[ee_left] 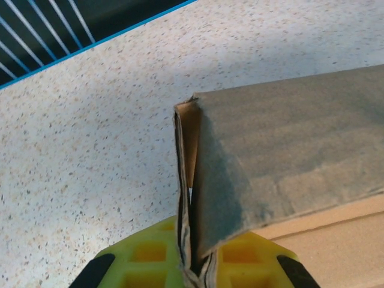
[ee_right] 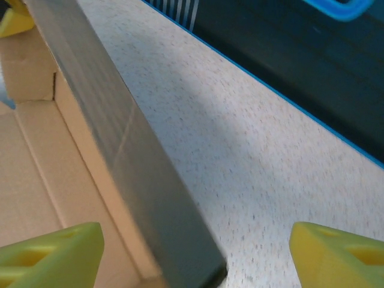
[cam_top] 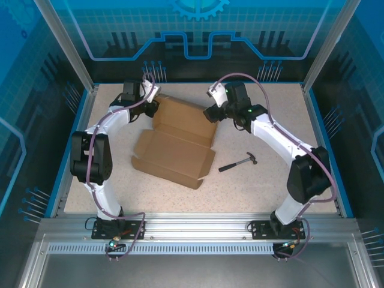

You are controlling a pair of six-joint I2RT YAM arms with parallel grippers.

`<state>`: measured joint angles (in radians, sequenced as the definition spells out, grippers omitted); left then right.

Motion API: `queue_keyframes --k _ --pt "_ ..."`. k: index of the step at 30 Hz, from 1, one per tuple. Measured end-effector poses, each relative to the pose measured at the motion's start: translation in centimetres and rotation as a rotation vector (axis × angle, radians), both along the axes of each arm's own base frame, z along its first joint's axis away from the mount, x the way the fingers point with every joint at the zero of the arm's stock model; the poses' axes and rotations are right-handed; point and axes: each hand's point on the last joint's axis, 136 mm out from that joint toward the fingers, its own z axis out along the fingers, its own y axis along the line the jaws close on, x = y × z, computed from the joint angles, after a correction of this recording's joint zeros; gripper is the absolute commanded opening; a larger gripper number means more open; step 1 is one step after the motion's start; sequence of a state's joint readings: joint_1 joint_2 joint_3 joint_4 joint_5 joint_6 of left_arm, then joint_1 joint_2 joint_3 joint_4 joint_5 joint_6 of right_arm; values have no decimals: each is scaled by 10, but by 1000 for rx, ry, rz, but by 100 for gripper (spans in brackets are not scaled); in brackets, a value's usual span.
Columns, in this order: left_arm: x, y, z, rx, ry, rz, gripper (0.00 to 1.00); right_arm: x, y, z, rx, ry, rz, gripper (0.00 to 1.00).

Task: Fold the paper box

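Arm bases are sitting bolted at the near edge of the speckled counter. Beyond them, a small hammer is lying right of centre, near the cardboard box but apart from it. The box is resting partly folded in the middle of the counter, with its near panel lying flat and walls rising at its far end. At the box's far-left corner, the left pincer is clenching a doubled cardboard wall. In the left wrist view the yellow fingers are pressing that wall from both sides. At the far-right corner, the right pincer is standing released, its fingers spreading wide and straddling a raised wall.
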<state>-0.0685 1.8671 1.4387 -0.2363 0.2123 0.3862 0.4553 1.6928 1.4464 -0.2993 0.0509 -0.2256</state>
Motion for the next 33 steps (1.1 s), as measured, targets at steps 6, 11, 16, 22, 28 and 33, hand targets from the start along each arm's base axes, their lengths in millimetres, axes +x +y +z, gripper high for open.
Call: queue_keyframes --k 6,11,16,22,28,33 --pt "3 -10 14 -16 -14 -64 0 15 35 -14 -75 40 165 80" --pt "2 -13 0 -28 27 -84 0 23 58 -43 -141 92 236 63" --pt "1 -16 -14 -28 68 -91 0 22 72 -71 -206 137 266 45" --pt "1 -21 -25 -26 98 -100 8 24 67 -78 -228 154 236 33" --pt "3 -21 -21 -41 99 -87 31 25 65 -81 -198 180 183 28" --pt "7 -21 -14 -70 99 -56 54 20 52 -105 -155 264 115 27"
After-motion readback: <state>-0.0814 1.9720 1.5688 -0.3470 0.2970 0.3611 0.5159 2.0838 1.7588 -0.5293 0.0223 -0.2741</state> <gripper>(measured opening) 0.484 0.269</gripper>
